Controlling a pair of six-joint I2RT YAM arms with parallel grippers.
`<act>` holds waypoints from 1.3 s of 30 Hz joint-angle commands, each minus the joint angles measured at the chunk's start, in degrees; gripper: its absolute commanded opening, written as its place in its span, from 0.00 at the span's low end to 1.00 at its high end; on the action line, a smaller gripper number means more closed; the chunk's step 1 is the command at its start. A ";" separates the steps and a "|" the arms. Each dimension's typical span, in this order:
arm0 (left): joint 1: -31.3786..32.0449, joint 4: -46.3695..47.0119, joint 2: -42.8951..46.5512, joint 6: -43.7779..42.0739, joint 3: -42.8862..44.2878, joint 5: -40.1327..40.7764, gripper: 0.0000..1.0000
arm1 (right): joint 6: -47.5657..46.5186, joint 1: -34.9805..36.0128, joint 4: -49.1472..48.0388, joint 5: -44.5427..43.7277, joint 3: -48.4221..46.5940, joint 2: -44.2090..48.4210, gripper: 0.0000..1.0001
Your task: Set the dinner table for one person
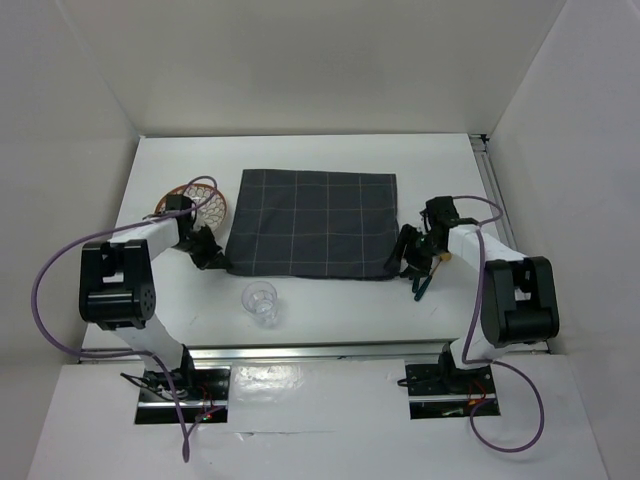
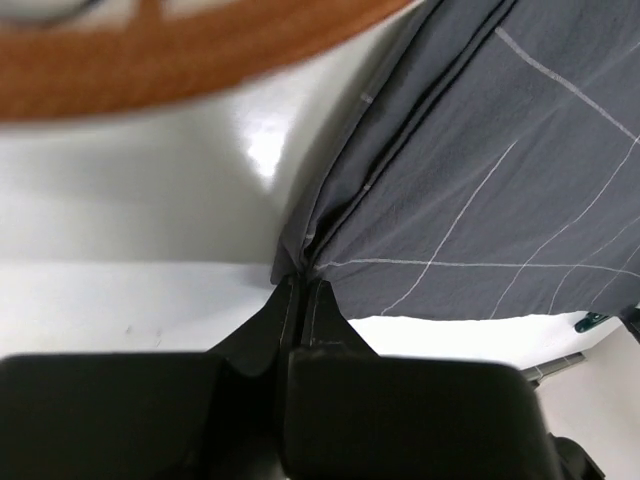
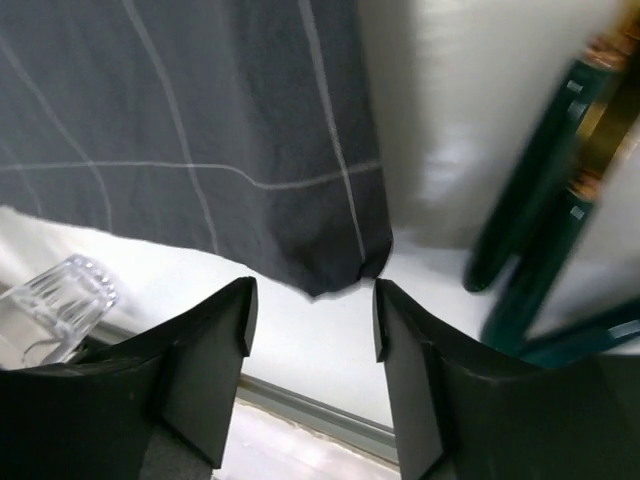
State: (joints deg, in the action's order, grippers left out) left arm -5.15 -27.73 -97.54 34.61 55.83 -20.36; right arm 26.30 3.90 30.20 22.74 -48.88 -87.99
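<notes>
The dinner table [image 1: 340, 305] is a white tabletop with white walls. A dark grey checked cloth [image 1: 313, 222] lies flat in its middle. My left gripper [image 1: 212, 258] is shut on the cloth's near left corner; in the left wrist view the fingers [image 2: 298, 300] pinch the gathered corner of the cloth [image 2: 480, 170]. My right gripper [image 1: 405, 262] is open at the near right corner. In the right wrist view the cloth's corner [image 3: 335, 265] lies just beyond the gap between the open fingers of the right gripper [image 3: 312, 312], not touching them.
An orange woven plate [image 1: 195, 197] sits left of the cloth, behind the left gripper, and shows in the left wrist view [image 2: 150, 60]. A clear glass [image 1: 262, 302] stands near the front rail [image 1: 320, 350]. Green-handled cutlery [image 1: 425, 275] lies right of the cloth by the right gripper [image 3: 540, 200].
</notes>
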 commanded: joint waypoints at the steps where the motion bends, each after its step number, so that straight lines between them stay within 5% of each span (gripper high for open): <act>1: -0.83 -1.19 4.54 0.19 -2.13 1.02 0.00 | -1.17 0.49 5.39 -5.50 -2.45 4.57 0.62; 7: -0.22 -4.87 7.88 0.19 -2.84 2.69 0.00 | -0.56 0.49 6.54 -8.33 -8.06 8.00 0.59; 10: 1.45 -12.95 7.89 -1.12 2.77 8.66 0.31 | 0.93 0.49 3.21 -6.31 -10.70 6.53 0.51; 11: 1.46 -14.36 7.89 -1.65 4.27 9.80 0.47 | 0.94 1.02 1.64 -5.00 -11.49 5.47 0.38; 15: 5.05 -16.92 12.72 -2.35 10.69 14.55 0.55 | 1.56 6.02 0.13 -5.52 -16.41 -2.09 0.04; 18: 8.74 -16.31 10.98 -2.97 15.78 17.20 0.46 | 2.17 10.94 -1.36 -5.52 -20.36 -8.94 0.00; 19: 9.88 -16.31 7.66 -3.67 18.32 16.67 0.28 | 2.69 13.04 -1.37 -5.52 -22.38 -10.61 0.00; 23: 11.82 -12.71 -0.34 -4.28 19.57 15.27 0.00 | 4.63 15.34 -1.37 -8.50 -23.80 -17.12 0.00; 29: 12.44 -9.10 -9.86 -4.29 18.43 13.33 0.00 | 5.86 15.35 -4.79 -9.29 -20.56 -20.20 0.00; 39: 15.52 -7.09 -9.87 -3.06 12.12 13.86 0.00 | 5.86 15.35 -2.95 -16.14 -14.32 -18.54 0.00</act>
State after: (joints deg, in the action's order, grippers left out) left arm 9.10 -35.11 -107.66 31.62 70.61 -6.24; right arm 32.36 19.31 25.91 12.12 -65.84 -107.13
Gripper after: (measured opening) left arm 0.046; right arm 0.034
